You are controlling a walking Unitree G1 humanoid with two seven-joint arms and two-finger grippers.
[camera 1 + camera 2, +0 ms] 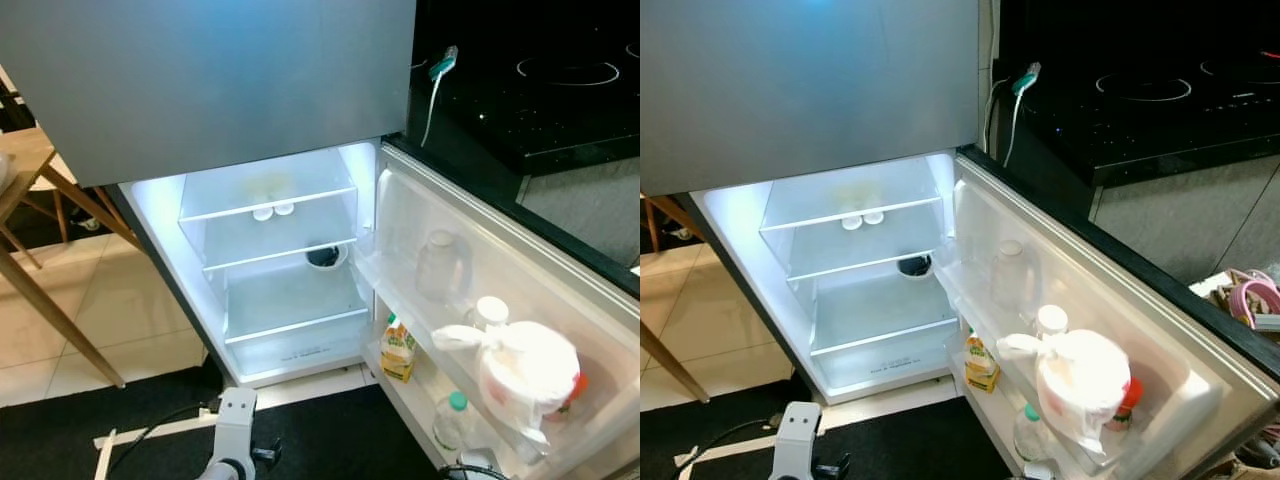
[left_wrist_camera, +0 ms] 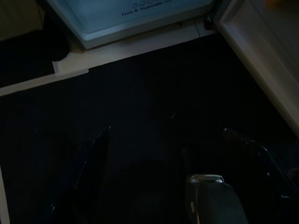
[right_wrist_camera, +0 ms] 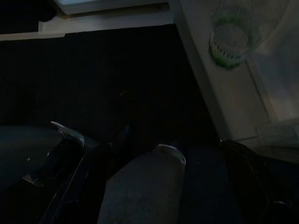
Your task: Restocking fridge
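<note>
The fridge's lower compartment (image 1: 160, 230) stands open and lit, with glass shelves. On one shelf sit two small white tubs (image 1: 272, 211), and a white bowl with something dark in it lies below them. The open door's shelf (image 1: 400, 392) holds a juice carton (image 1: 398, 350), a green-capped bottle (image 1: 452, 420), a tied white bag (image 1: 525, 370), a clear jar (image 1: 443, 265) and a white-capped bottle (image 1: 490, 312). My left arm (image 1: 235, 430) hangs low before the fridge. In the dark wrist views, my left gripper (image 2: 167, 129) and right gripper (image 3: 140, 133) hang over the black mat with fingers apart and nothing between them.
A wooden table's legs (image 1: 40, 290) stand at the left on pale tiles. A black cooktop counter (image 1: 540, 80) runs behind the open door, with a teal-tipped cable (image 1: 440, 65) hanging off it. A black mat (image 1: 330, 440) lies before the fridge. Pink cords (image 1: 1250, 298) sit at the far right.
</note>
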